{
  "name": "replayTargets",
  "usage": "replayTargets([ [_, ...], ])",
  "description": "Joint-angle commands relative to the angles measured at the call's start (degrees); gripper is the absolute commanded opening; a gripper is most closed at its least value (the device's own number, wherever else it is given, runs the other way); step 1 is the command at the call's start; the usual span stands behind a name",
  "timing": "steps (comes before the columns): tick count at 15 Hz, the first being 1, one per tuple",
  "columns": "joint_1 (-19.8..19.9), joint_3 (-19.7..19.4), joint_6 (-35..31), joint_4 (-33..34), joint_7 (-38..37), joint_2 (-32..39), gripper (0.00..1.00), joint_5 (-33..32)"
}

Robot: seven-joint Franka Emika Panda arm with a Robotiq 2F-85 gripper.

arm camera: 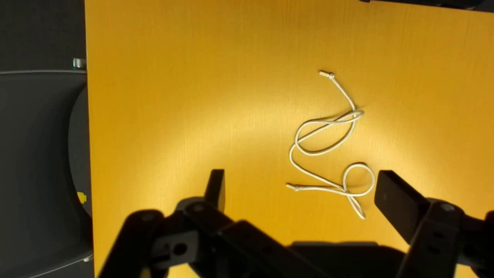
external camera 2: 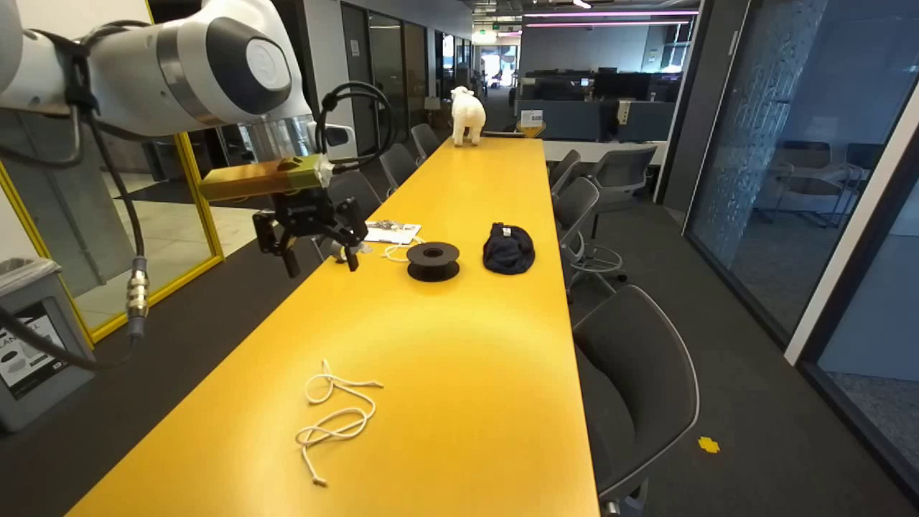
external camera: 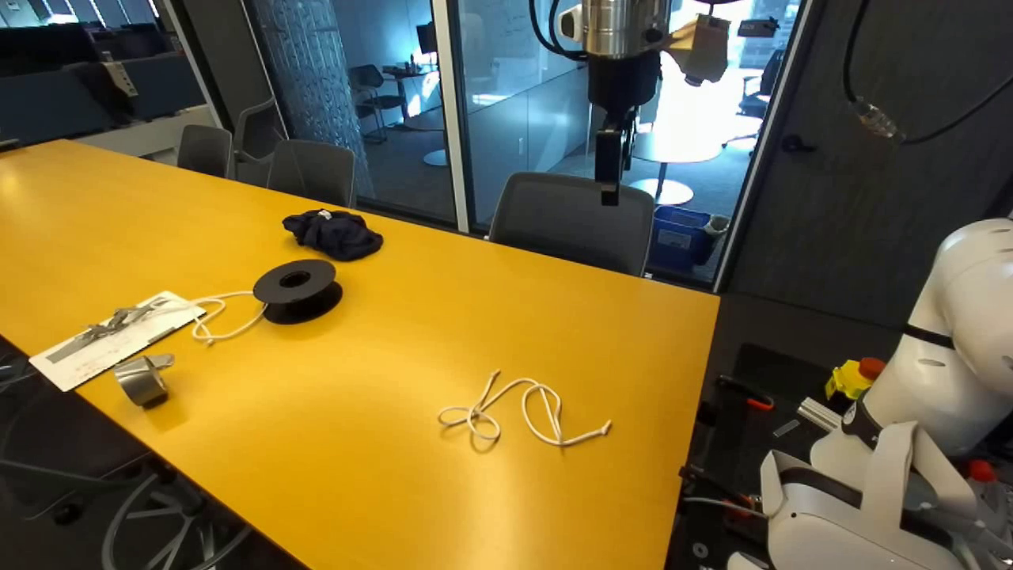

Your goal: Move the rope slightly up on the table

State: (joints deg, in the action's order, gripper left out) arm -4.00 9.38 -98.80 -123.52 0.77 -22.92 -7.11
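The rope is a thin cream cord lying in loose loops on the glossy yellow-orange table. The rope shows in both exterior views [external camera: 476, 412] [external camera 2: 332, 383] and in the wrist view [arm camera: 344, 192], with a knot near each end. The table shows in all views [external camera: 380, 451] [external camera 2: 467, 373] [arm camera: 173, 116]. My black gripper [external camera 2: 322, 268] is open and empty, high above the table and apart from the rope. In the wrist view the rope's lower loop lies between the spread fingers [arm camera: 301, 173], nearer the right one. The gripper also hangs in an exterior view [external camera: 610, 190].
A black spool [external camera: 296, 289], a dark navy cloth [external camera: 334, 233], a flat white piece with a white cord [external camera: 119, 339] and a grey tape roll [external camera: 142, 380] lie farther along the table. Grey chairs [external camera 2: 639, 388] stand at its edge. A white headset [external camera: 863, 507] sits by the robot base.
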Motion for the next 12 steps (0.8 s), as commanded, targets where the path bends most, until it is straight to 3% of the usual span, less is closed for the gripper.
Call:
replayTargets([
  [1, -1.1, -1.0, -4.9, -2.5, -1.7, 1.4, 1.0, 1.1],
  [5, -1.5, -0.7, -16.9, -8.1, -3.8, 5.2, 1.0, 4.4],
  [12, -1.9, 0.7, -30.5, -12.0, -17.9, 19.6, 1.0, 7.9],
])
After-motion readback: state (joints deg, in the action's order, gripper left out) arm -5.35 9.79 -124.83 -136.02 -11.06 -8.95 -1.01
